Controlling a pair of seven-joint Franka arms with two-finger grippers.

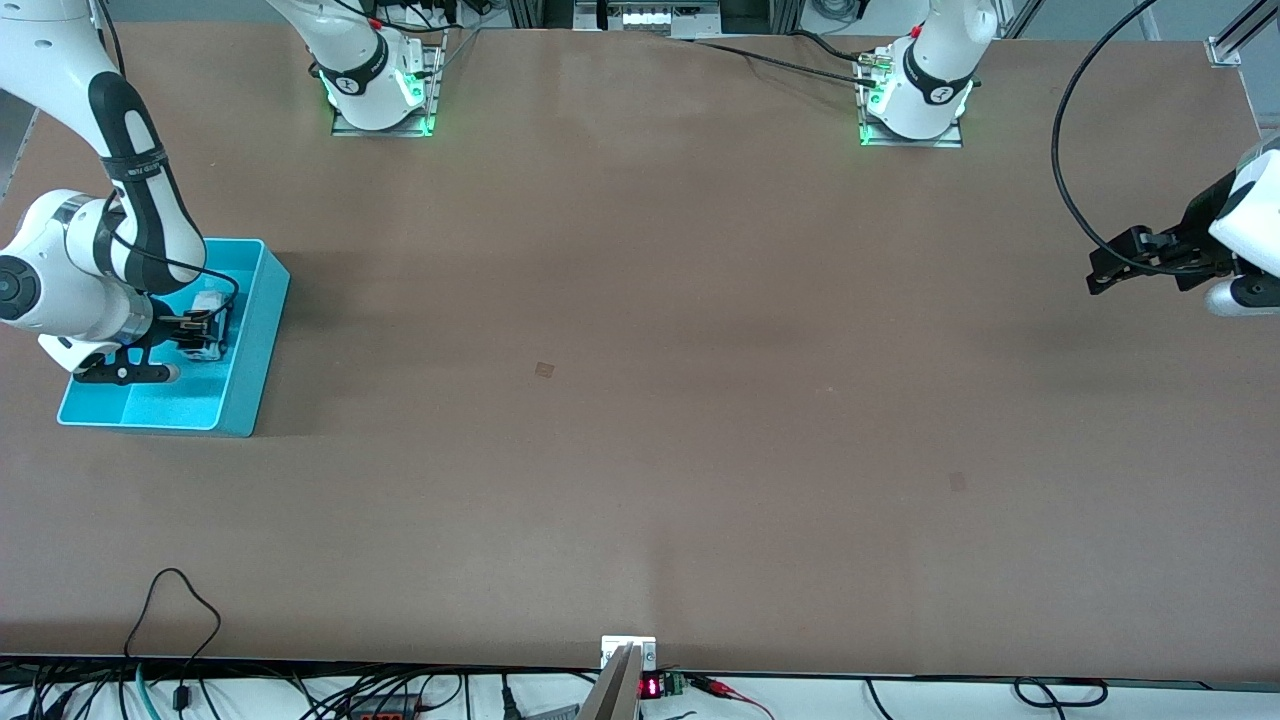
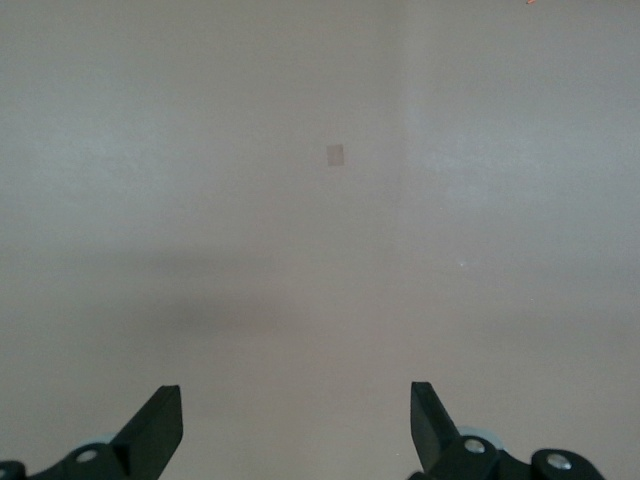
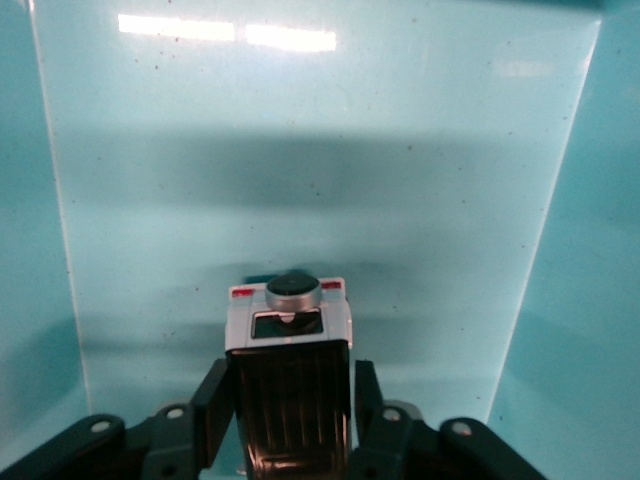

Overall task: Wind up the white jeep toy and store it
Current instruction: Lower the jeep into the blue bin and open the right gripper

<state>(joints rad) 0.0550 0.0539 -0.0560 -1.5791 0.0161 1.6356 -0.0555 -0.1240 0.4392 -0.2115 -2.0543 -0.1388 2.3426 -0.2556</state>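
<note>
Only wristward: white jeep toy (image 3: 289, 375) roof ribs

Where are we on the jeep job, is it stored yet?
Nearly done. The white jeep toy is already down inside the turquoise bin at the right arm's end of the table. In hand: the right gripper has a finger on each side of it, with narrow gaps showing. Left: let go fully and lift out. The left gripper waits open over bare table. Winding can't be confirmed.
</note>
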